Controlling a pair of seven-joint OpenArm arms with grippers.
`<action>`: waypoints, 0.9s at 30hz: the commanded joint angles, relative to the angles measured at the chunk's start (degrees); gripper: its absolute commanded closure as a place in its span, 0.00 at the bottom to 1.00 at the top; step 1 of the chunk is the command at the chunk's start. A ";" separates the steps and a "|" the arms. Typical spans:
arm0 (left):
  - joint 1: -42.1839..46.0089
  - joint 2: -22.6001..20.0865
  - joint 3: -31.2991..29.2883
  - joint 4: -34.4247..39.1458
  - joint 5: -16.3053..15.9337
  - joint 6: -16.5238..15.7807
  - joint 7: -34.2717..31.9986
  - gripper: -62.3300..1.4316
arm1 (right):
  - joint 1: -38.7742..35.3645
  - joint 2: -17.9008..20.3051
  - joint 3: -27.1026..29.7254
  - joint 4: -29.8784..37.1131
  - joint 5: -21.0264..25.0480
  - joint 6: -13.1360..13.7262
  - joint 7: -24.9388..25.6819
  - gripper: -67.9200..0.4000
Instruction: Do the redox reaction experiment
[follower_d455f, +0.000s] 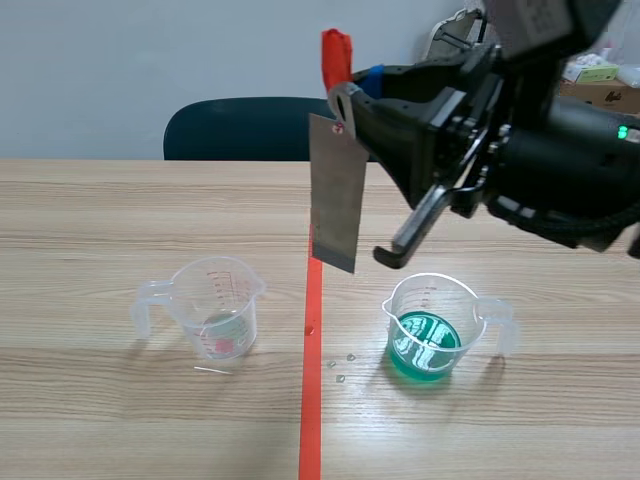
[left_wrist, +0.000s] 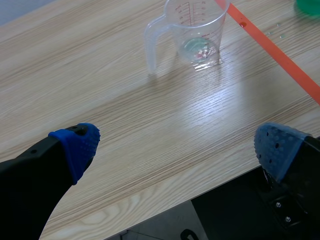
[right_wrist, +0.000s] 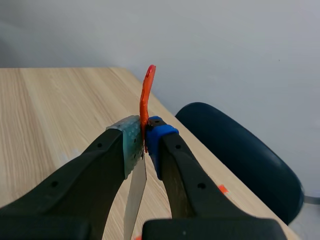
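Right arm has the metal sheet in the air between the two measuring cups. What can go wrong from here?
1. The right gripper pinches only the orange-red tab, so the metal sheet hangs tilted and may swing or slip when lowered.
2. The sheet hangs beside the measuring cup of green liquid, not over it; a swinging edge could catch the rim and tip or splash it.
3. Droplets lie by the tape line; carrying a wet sheet across would likely add more.

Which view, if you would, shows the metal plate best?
Scene view: the metal plate hangs broadside from the right tool. The right wrist view shows only its edge; the left wrist view, nothing.
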 joint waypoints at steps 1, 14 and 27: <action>0.07 0.02 -0.11 0.24 -0.37 -0.15 -0.81 0.00 | -0.74 1.07 1.75 0.52 0.63 -0.20 1.66 0.97; 0.07 0.02 -0.11 0.24 -0.37 -0.15 -0.81 0.00 | -13.22 6.21 15.61 0.52 2.34 -0.17 9.29 0.97; 0.07 0.02 -0.11 0.24 -0.37 -0.15 -0.81 0.00 | -19.67 7.41 19.65 0.52 3.21 0.02 12.33 0.97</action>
